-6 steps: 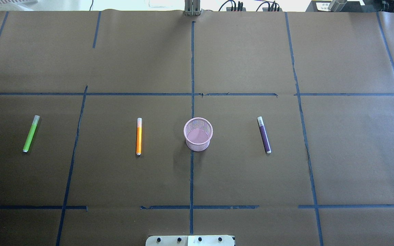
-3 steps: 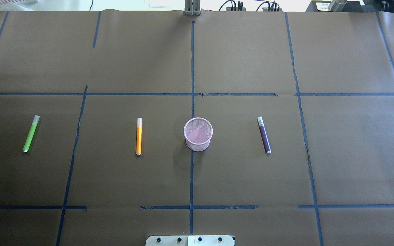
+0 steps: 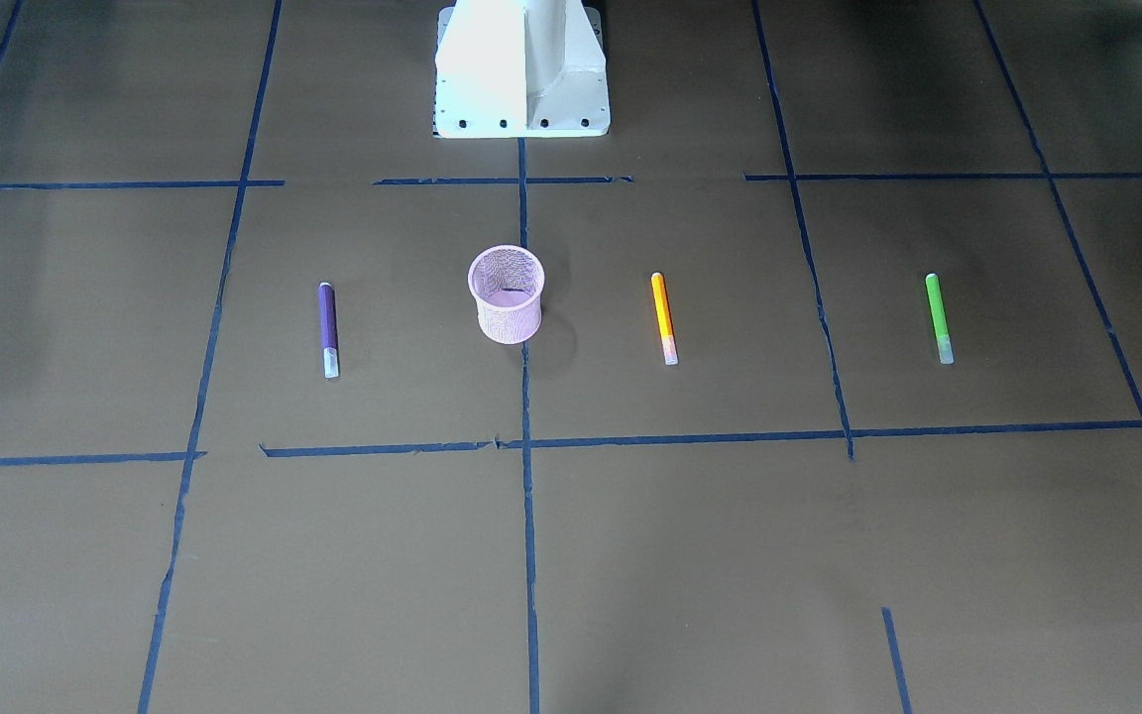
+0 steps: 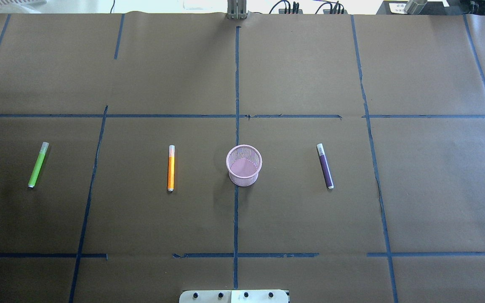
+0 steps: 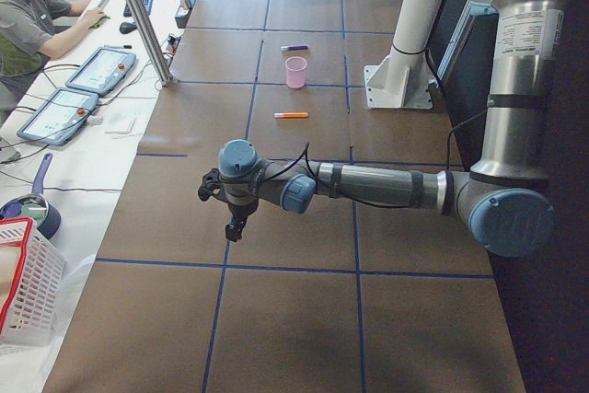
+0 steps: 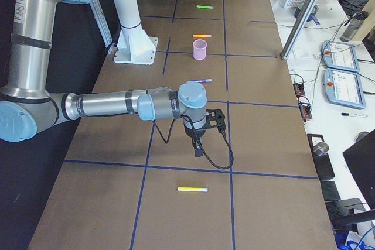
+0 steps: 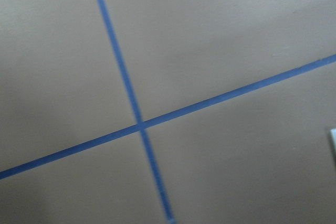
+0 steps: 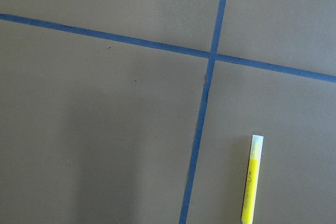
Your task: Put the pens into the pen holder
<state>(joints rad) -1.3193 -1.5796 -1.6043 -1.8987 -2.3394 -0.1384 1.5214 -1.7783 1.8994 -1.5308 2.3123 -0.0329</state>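
The pink mesh pen holder (image 4: 244, 165) stands upright and empty at the table's middle; it also shows in the front view (image 3: 507, 295). Three pens lie flat in a row with it. The orange pen (image 4: 171, 168) is just left of it, the green pen (image 4: 38, 165) far left, the purple pen (image 4: 325, 166) to its right. Neither gripper shows in the overhead view. My left gripper (image 5: 233, 230) hangs over the table beyond the green pen. My right gripper (image 6: 198, 150) hangs beyond the purple pen. Both are open.
A yellow pen (image 8: 252, 179) lies near the table's right end, close under my right gripper; it also shows in the right side view (image 6: 193, 189). The white robot base (image 3: 521, 69) stands at the near edge. An operator (image 5: 28, 25) sits at a side desk.
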